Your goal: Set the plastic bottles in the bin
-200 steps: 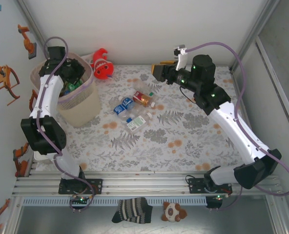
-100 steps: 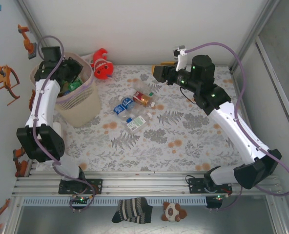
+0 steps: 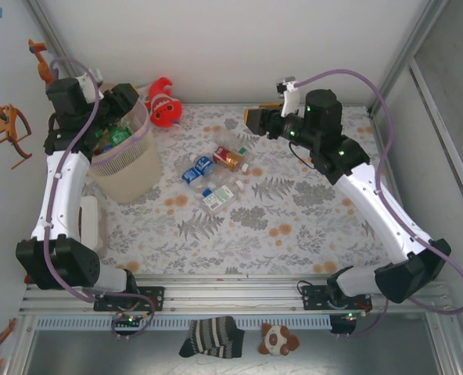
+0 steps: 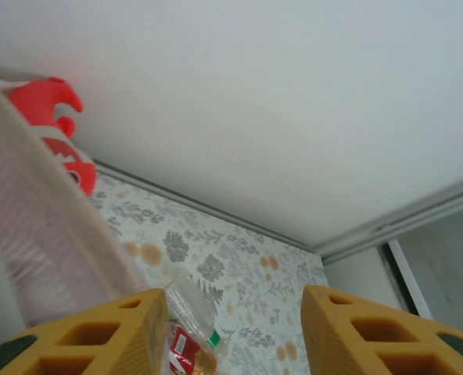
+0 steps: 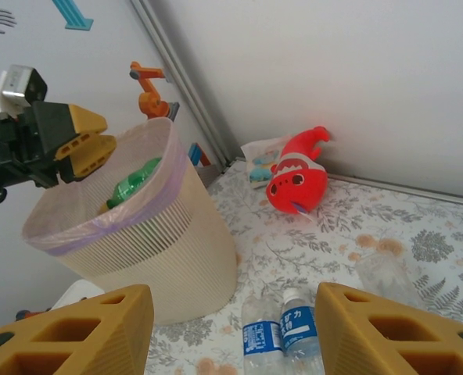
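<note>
The left claw is hanging spread and empty above the bin while the right claw, also spread and empty, is hovering near the bottles lying on the tabletop, likely needing to descend onto one.

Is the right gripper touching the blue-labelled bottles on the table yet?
Apart. The top view shows the right gripper hanging toward the back, with two other bottles between it and the blue-labelled bottles.

On fern-print table: bin rear-left, fish plush at back wall, plastic bottles clustered mid-table, poss. white tub just beside bin.
</note>
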